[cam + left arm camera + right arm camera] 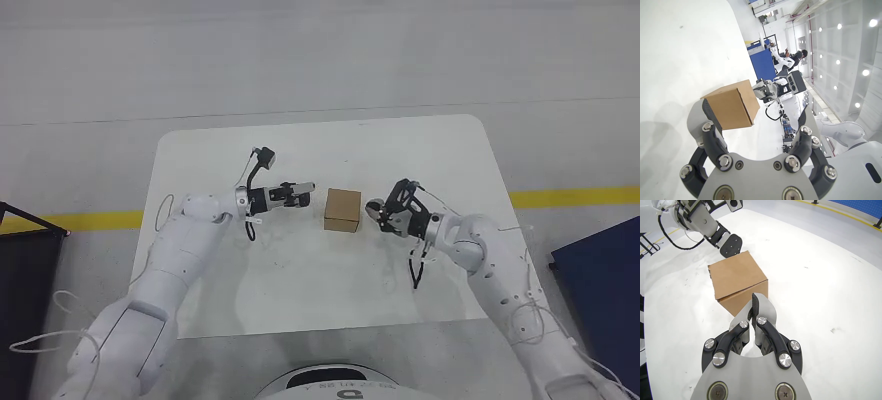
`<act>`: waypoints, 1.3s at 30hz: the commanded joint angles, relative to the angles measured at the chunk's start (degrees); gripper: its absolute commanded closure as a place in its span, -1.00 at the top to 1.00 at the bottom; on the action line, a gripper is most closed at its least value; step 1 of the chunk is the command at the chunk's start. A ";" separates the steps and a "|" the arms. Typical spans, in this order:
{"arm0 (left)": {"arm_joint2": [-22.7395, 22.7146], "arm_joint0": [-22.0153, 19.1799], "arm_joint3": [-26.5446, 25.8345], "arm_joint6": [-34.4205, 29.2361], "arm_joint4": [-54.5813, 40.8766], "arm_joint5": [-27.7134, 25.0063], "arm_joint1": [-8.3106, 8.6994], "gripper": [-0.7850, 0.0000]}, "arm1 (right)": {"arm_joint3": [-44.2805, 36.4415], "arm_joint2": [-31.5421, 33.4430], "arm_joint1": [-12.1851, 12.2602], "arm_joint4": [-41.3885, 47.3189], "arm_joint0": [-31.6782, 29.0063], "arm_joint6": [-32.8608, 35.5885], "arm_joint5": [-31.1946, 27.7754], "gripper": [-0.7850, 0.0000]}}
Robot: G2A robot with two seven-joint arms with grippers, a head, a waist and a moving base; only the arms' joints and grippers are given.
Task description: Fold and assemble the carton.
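We see the carton [343, 209] standing on the white table [300, 290], about mid-table, between the two grippers. It is a small brown cardboard cube with its flaps shut. In the right wrist view the carton [738, 281] shows a seam along the top edge nearest the right gripper, with a slight gap at one corner. All faces we can see look flat and square.

We see the left gripper [300, 192] left of the carton, a bit toward the far side, with a small gap to it in the top view. Its jaws are spread wide and hold nothing. In the left wrist view the gripper [755, 105] has one dark ribbed pad [712, 115] overlapping the carton [730, 108]; we can't tell if it touches. The other pad [803, 119] is well clear of it.

We see the right gripper [378, 212] just right of the carton, low over the table. Its jaws are pressed together on nothing. In the right wrist view the gripper tip [754, 302] sits right at the carton's side face; we can't tell if it makes contact. The left gripper [730, 247] shows beyond the carton's far-left corner.

A yellow floor stripe [90, 220] runs left of the table, and a blue panel [600, 250] stands to its right.
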 commanded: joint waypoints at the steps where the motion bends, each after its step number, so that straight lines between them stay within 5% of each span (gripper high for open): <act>1: -0.64 0.80 -1.07 0.07 0.31 0.20 0.46 1.00 | 0.27 -1.07 -0.16 0.23 0.51 0.53 -0.03 -1.00; 6: -2.01 2.32 -3.23 -0.04 0.77 0.80 1.41 1.00 | 0.35 -1.27 -0.26 0.33 1.21 -0.40 2.07 -1.00; 12: -3.48 3.22 -4.28 -0.41 0.94 1.11 2.36 1.00 | -1.91 6.10 0.71 -0.50 -1.17 -6.90 10.52 -0.93; 13: -3.64 3.27 -4.33 -0.49 0.95 1.13 2.48 1.00 | -2.64 7.26 0.88 -0.86 -1.85 -7.99 11.65 -0.24; 14: -3.83 3.30 -4.31 -0.51 0.89 1.00 2.58 1.00 | -3.25 8.48 1.02 -0.92 -2.46 -9.17 12.70 1.00; 16: -3.87 3.31 -4.30 -0.55 0.85 0.94 2.61 1.00 | -3.56 9.17 1.11 -0.92 -2.89 -9.74 13.24 1.00; 17: -3.87 3.31 -4.32 -0.54 0.88 0.98 2.62 1.00 | -3.50 8.99 1.10 -0.92 -2.79 -9.63 13.12 -0.96; 25: -3.87 3.31 -4.30 -0.55 0.85 0.94 2.61 1.00 | -3.56 9.17 1.11 -0.92 -2.89 -9.74 13.23 0.31; 29: -3.87 3.31 -4.30 -0.55 0.85 0.94 2.61 1.00 | -3.56 9.17 1.11 -0.92 -2.89 -9.74 13.23 0.74; 34: -3.87 3.31 -4.30 -0.55 0.85 0.94 2.61 1.00 | -3.56 9.17 1.11 -0.92 -2.89 -9.74 13.24 0.99; 39: -3.87 3.31 -4.30 -0.55 0.85 0.94 2.61 1.00 | -3.56 9.17 1.11 -0.92 -2.89 -9.74 13.24 1.00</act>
